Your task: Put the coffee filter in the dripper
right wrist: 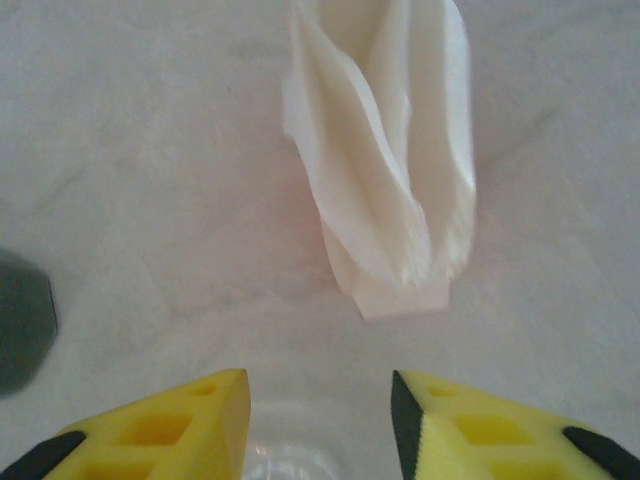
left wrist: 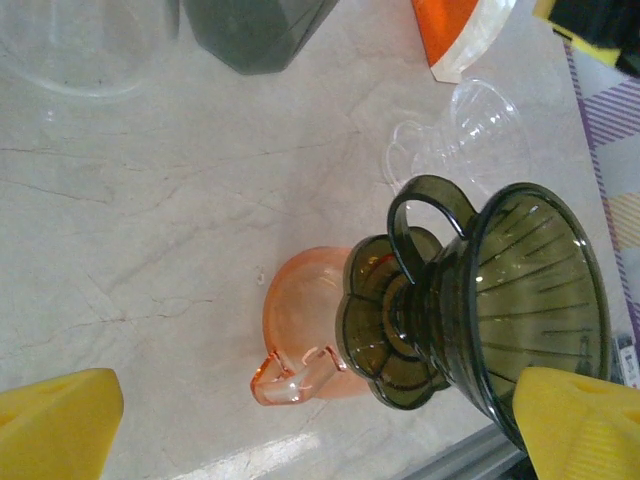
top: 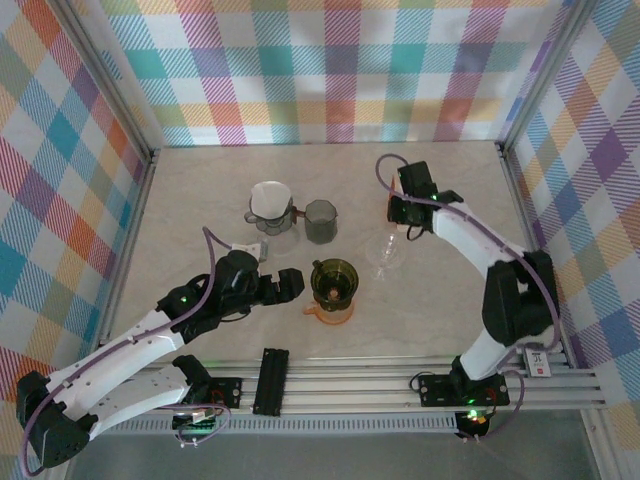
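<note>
Coffee filter (right wrist: pixel 385 150) stands upright in a holder on the table (top: pixel 200 200), folded and creased; in the right wrist view it sits straight ahead of the right gripper (right wrist: pixel 318 385), apart from the fingertips and a little to the right of the gap; its long axis runs away from the jaws, roughly in line with the approach, narrow folded end nearest them; so the jaws would close across its width, not its length. Right jaws stand partway apart, nothing clearly pinched; some clear glass shows low in the gap, and I cannot tell whether it touches a finger. From above, the right gripper (top: pixel 397 222) hangs right beside a clear glass dripper (top: pixel 385 250), with a grey cup (top: pixel 320 220) further left. Left gripper (top: pixel 288 287) is spread wide and holds nothing, just beside the green dripper (top: pixel 333 278), which sits on an orange server (left wrist: pixel 300 330), mouth up. Right arm is clearly the nearer one to the filter; left arm is the nearer to the green dripper. Judgement: pick not yet made; the next move needs a short advance plus a slight shift right to bracket the narrow end; thin paper upright in a holder may slip or crumple.
</note>
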You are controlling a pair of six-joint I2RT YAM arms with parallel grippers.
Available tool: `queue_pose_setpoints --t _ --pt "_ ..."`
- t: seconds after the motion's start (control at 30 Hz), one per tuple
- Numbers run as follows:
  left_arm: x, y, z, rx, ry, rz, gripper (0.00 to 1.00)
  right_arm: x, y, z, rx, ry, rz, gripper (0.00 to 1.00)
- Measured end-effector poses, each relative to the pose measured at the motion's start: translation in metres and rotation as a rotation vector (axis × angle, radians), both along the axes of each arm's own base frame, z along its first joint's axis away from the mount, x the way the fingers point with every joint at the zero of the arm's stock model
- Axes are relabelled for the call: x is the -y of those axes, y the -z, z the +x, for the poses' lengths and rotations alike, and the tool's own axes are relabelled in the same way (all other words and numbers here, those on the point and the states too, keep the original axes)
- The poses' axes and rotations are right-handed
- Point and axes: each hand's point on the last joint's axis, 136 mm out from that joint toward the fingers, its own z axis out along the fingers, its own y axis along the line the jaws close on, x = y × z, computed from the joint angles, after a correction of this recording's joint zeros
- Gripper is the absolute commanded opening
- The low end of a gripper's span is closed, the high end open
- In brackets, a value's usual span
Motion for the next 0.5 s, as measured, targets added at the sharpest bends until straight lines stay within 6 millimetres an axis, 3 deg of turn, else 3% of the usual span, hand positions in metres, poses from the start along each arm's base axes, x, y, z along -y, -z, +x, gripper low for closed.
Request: queue_pose_setpoints --t 0.17,0.5 --pt "0.001 0.007 0.003 -0.014 -0.006 0.02 1.0 -0.006 0.007 0.029 0.004 0.001 -0.029 0.36" --pt "0.004 0.014 0.006 -0.024 -0.006 0.031 1.0 -0.006 0.012 0.055 0.005 0.008 -0.068 0.31"
